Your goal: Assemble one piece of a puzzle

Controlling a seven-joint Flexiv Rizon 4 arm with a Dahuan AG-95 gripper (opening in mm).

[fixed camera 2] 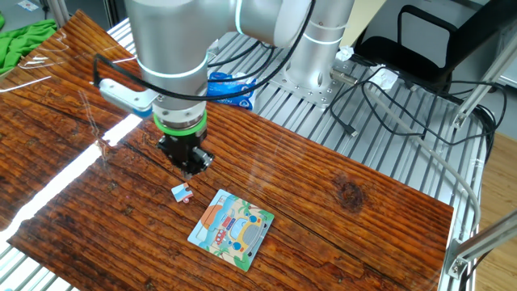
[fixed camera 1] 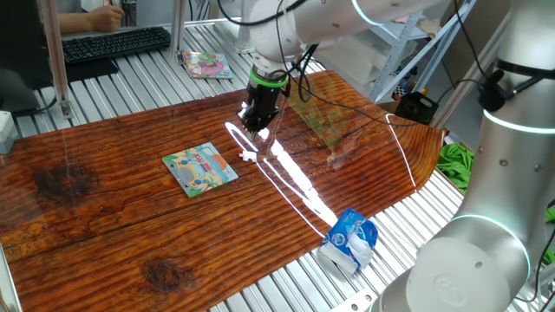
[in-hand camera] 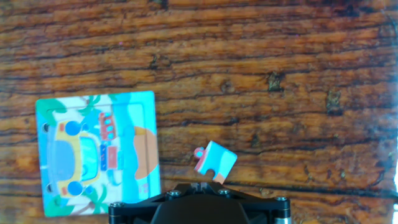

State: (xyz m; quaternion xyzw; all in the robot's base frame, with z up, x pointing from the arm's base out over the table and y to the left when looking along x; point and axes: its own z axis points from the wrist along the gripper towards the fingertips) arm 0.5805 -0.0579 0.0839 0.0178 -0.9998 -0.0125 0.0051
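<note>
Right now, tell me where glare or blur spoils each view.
One fixed view: a bright white glare streak runs across the table beside the piece, washing it out. The other fixed view: glare stays left, clear of the piece and the puzzle. Hand view: slightly blurred, with glare at the right edge; only the tool body blocks the bottom edge.

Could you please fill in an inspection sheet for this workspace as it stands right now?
Surface: wooden table, with glare streaks.
Job's things: the puzzle lies flat; the piece lies loose beside it, apart from it.
Clutter: blue-white packet at the table edge; picture booklet off the table.
Grippers: gripper hovers above the piece, holding nothing; jaw state unclear.
Cables: black cables on the slatted bench.
Surroundings: keyboard, green cloth.
</note>
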